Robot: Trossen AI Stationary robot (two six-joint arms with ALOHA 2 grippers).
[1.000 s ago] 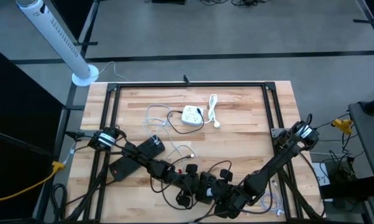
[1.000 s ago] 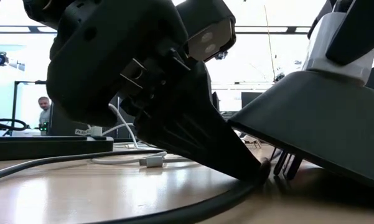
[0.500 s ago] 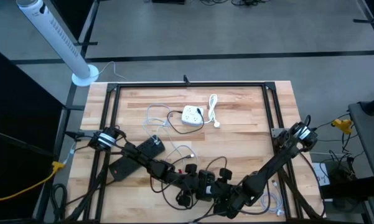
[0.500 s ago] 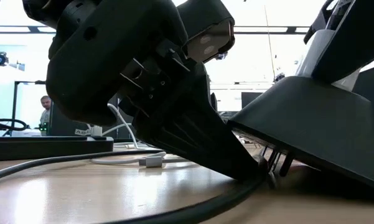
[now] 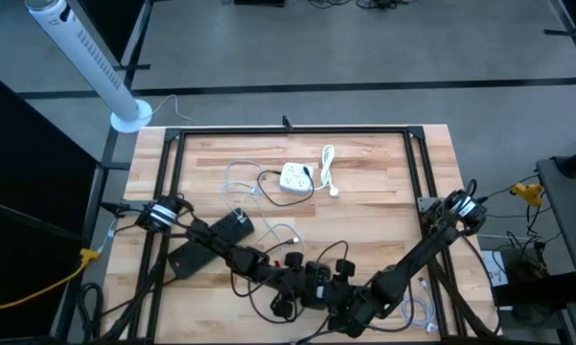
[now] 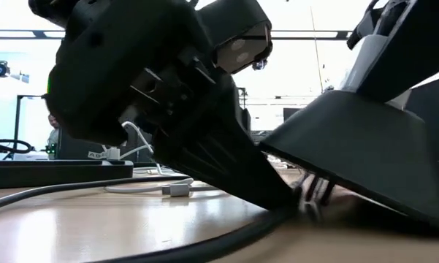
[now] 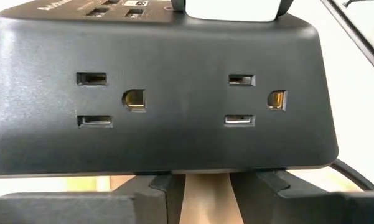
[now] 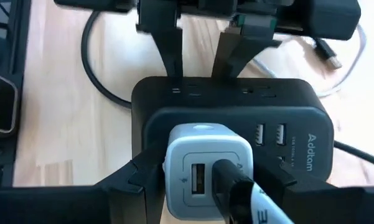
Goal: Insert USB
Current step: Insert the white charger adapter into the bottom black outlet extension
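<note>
Your right gripper [image 8: 199, 186] clamps the rigid white charger [image 8: 202, 167] seated in the black power cube [image 8: 236, 118]; your left gripper [image 7: 205, 190], part-open, holds nothing, so brace the light, slide-prone cube's sides.

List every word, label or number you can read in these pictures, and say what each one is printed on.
"Addtam": white letters on the side of the black power strip, next to its USB ports, in the right wrist view.
White print along the power strip's top edge in the left wrist view: cut off and blurred, unreadable.
Label on the dark box in the low view's background: too small to read.
Nothing else legible.
</note>
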